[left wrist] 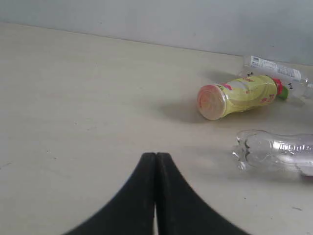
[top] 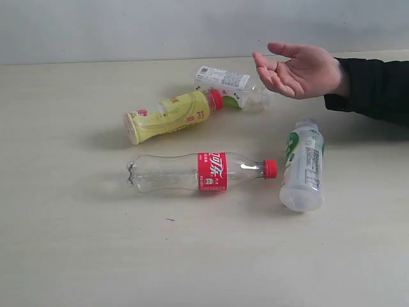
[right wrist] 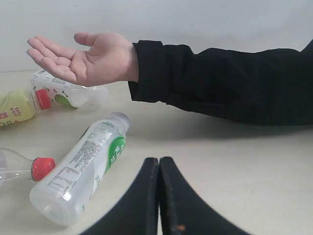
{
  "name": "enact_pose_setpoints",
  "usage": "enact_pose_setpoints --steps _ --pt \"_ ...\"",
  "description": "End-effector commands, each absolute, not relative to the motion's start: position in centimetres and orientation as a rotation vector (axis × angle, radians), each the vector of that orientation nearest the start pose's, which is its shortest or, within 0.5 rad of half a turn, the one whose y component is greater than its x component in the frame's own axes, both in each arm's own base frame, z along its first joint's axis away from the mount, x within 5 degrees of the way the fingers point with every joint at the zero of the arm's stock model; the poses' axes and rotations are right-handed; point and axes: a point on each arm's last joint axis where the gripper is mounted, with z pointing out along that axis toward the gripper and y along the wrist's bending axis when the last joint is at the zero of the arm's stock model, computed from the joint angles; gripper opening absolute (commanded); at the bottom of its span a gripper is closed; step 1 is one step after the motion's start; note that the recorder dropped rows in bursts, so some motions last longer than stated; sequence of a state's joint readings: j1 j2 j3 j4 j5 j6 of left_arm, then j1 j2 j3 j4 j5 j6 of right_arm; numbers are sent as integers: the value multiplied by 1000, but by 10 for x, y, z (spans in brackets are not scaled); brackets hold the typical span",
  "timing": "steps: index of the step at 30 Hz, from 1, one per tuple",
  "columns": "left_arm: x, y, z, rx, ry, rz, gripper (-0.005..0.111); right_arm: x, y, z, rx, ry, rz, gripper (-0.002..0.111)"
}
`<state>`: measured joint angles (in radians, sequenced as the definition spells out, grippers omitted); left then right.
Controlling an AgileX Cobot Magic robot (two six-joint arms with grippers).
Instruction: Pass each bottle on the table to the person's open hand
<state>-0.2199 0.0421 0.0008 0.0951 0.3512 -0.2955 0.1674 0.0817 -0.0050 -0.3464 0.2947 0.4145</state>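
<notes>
- Counter [top: 77, 243]: pale, faint wood grain. Four items lie on their sides on it.
- Red-label clear bottle [top: 201, 173]: centre of the exterior view, red cap pointing right.
- Yellow bottle [top: 169, 116]: behind it, slightly tilted, with its red cap toward the white-label clear bottle [top: 230, 86]. The two look to be touching at the cap, but the overlap makes this hard to tell.
- Frosted bottle [top: 303, 165]: right side, green-white label, base toward the camera. It lies near the centre bottle's red cap but apart from it.
- Person's hand [top: 297, 69]: open, palm up, above the counter at far right, just beside the white-label bottle. Black sleeve [top: 374, 86].
- Left pincer [left wrist: 155, 157]: pressed together, pinching nothing, over bare counter, well apart from the yellow bottle.
- Right pincer [right wrist: 159, 161]: pressed together, pinching nothing, near the frosted bottle.
</notes>
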Motion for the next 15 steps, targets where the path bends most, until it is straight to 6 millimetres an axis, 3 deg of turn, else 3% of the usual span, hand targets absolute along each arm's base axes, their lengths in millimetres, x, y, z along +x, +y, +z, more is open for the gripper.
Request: enact_pose_setpoints --steps 1,15 --pt "55 -9 180 -18 1877 -269 0 61 1 184 -12 1835 80 0" --pt "55 -8 181 35 1857 -220 0 61 1 184 -12 1835 80 0"
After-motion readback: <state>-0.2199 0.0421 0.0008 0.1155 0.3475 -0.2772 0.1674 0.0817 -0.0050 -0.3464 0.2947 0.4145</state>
